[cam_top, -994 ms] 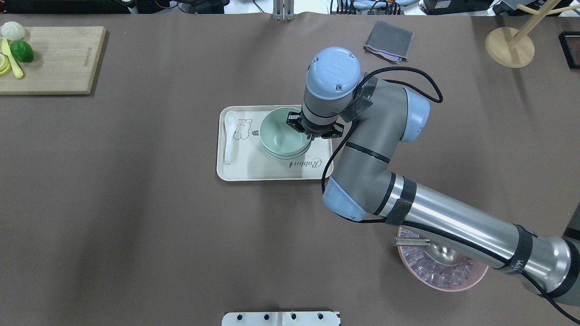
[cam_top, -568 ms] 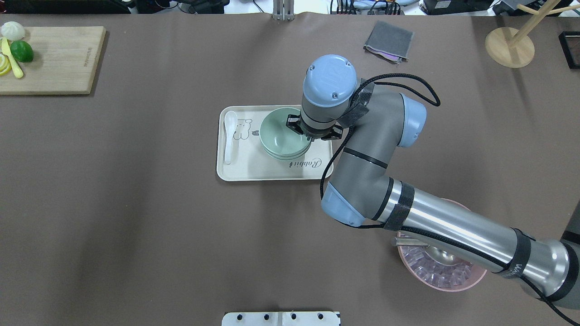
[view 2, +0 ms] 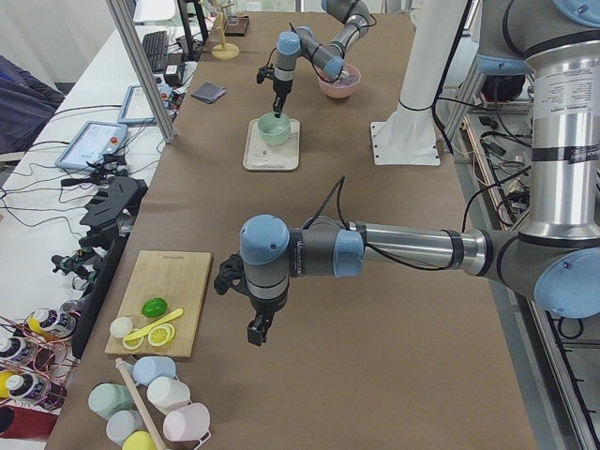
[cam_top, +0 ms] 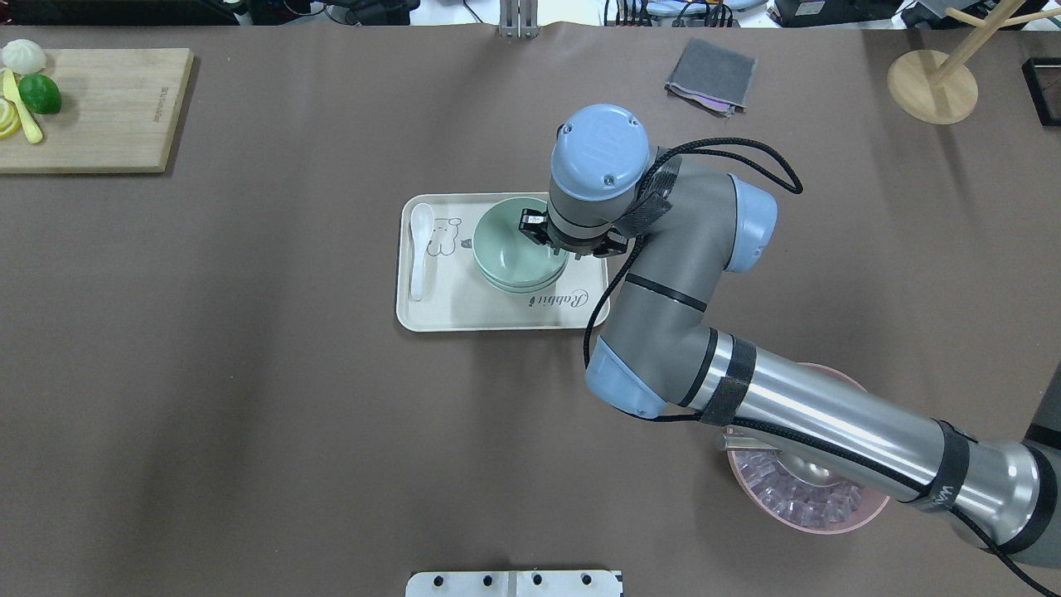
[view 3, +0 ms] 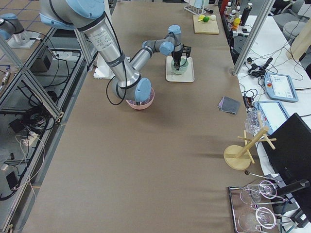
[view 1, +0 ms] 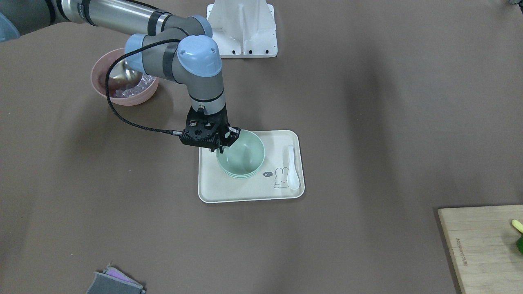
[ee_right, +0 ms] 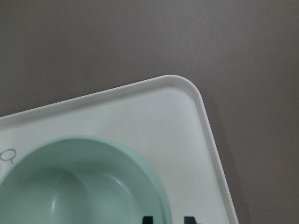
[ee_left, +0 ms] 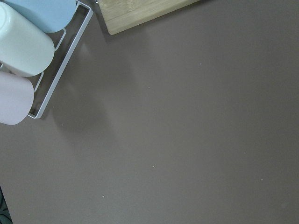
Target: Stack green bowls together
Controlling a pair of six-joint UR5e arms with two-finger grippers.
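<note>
The stacked bowls (view 1: pixel 244 157) sit just beneath the right gripper (view 1: pixel 222 147), whose nearly closed fingers straddle their rim. The left gripper (view 2: pixel 256 329) hangs well apart from it, and I cannot tell its state.

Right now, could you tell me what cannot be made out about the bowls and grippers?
Right gripper: the wrist hides it overhead; grip on the rim unclear.
Green bowls: nested, lower ones show only edges; count uncertain.
Left gripper: exterior left only, too small; open or shut unknown.

The green bowls (view 1: pixel 241 157), pale mint, sit nested upright on the tray (view 1: pixel 229 190).
</note>
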